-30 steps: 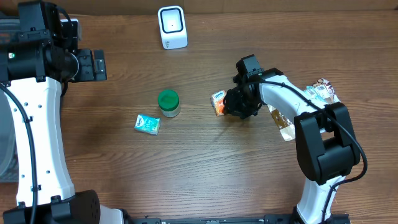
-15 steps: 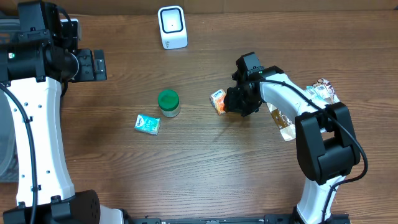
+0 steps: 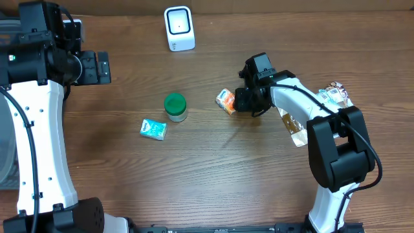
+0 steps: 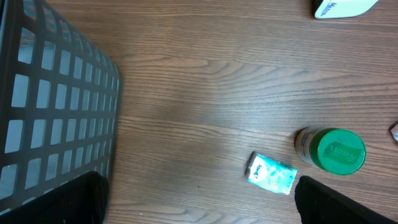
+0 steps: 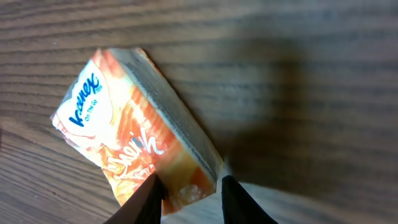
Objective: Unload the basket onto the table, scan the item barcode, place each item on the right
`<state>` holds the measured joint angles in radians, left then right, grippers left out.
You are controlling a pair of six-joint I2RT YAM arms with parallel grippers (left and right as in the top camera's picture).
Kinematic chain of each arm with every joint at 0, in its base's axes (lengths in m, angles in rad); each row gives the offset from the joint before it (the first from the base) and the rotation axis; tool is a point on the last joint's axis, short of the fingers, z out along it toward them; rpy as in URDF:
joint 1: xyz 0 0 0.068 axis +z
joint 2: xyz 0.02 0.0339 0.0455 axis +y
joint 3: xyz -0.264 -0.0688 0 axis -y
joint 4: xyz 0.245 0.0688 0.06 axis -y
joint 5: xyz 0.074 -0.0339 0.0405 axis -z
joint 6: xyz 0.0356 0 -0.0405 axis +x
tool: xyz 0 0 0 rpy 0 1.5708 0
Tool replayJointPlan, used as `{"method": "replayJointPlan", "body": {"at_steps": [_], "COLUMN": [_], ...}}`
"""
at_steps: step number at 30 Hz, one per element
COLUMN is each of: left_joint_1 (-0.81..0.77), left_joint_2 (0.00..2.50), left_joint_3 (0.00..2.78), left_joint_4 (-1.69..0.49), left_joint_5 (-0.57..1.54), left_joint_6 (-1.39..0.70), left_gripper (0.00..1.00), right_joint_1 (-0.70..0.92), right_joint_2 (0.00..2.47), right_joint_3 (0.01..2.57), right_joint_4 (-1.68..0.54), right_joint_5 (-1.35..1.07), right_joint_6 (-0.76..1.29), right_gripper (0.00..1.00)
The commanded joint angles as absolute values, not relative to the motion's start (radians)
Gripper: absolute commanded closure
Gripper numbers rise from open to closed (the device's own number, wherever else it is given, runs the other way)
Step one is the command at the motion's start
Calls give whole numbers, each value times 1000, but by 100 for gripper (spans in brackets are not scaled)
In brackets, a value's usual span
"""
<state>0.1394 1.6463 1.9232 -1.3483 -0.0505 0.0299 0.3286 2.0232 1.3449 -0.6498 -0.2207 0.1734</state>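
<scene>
The item, an orange Kleenex tissue pack (image 3: pixel 224 101) (image 5: pixel 121 134), lies on the wood table and throws a shadow on it. My right gripper (image 3: pixel 237 103) (image 5: pixel 189 194) is part open at one end of the pack, not yet closed on it. A white barcode scanner (image 3: pixel 179 28) (image 4: pixel 344 7) stands at the table's far edge, up and left of the pack. My left gripper (image 3: pixel 97 68) (image 4: pixel 199 205) stays high at the far left, open, with nothing between its fingers.
A green-lidded jar (image 3: pixel 174 106) (image 4: pixel 334 151) and a teal tissue pack (image 3: pixel 153 129) (image 4: pixel 272 173) lie left of the orange pack. A dark mesh basket (image 4: pixel 56 106) stands at the left. Snack packets (image 3: pixel 333 96) lie by the right arm.
My right gripper has pushed the orange pack a little left and toward the far edge, nearer the scanner. The left arm has not moved.
</scene>
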Motion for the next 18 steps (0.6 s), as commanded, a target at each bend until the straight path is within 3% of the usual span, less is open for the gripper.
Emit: {"method": "replayJointPlan", "body": {"at_steps": [1,18], "left_joint_1": [144,144], "left_joint_2": [1651,1651], "left_joint_3": [1924,1924], "left_joint_4": [-1349,-1349], "left_joint_5": [-59,-59], "left_joint_6": [46,45], "left_gripper": [0,0], "right_joint_1": [325,324], "right_joint_2": [2026,2026], "right_joint_3": [1335,1353], "right_joint_4": [-631,-529], "right_joint_5": [-202,-225], "right_joint_6": [74,-17], "right_gripper": [71,71]}}
